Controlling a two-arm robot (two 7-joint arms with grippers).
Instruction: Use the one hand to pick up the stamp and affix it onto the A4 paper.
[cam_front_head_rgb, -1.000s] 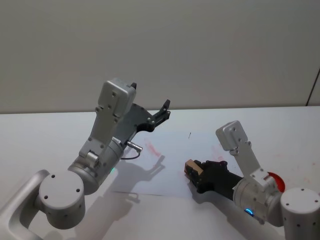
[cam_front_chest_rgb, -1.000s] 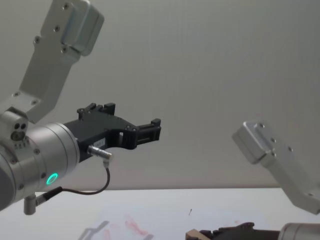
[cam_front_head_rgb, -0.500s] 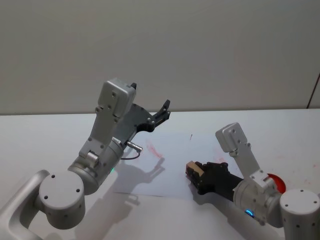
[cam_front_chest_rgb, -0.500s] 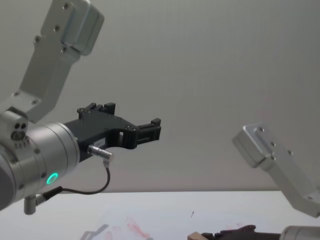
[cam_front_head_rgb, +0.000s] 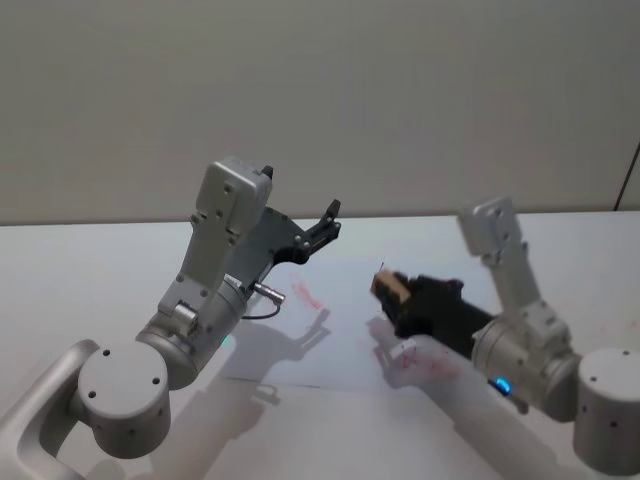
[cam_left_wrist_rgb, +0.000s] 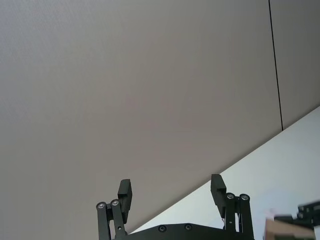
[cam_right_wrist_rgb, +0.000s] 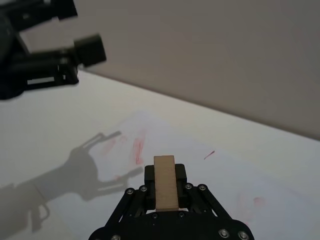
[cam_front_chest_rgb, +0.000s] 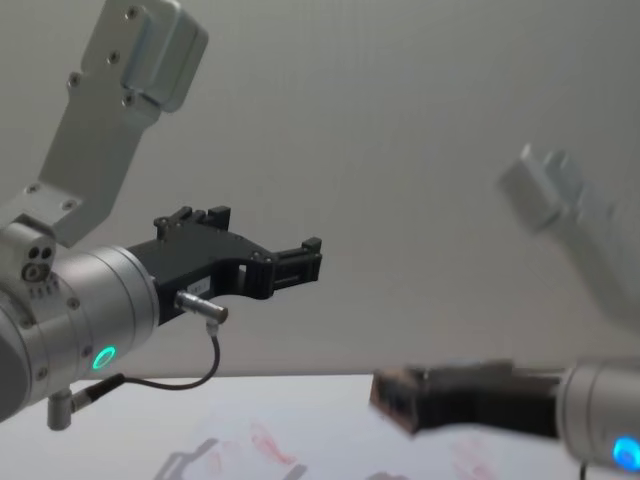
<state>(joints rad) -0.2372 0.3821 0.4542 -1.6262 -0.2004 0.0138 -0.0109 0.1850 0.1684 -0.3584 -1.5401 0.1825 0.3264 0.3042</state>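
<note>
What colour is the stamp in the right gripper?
The stamp is light-brown wood, clearest in the right wrist view.

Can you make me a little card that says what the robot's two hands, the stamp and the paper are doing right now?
right gripper: shut on the stamp, raised over the A4 paper
stamp: small wooden block clamped between the fingers, not touching the sheet
left gripper: open, empty, parked up in the air on the left
A4 paper: lying flat on the table
red ink marks: smeared on the paper
</note>
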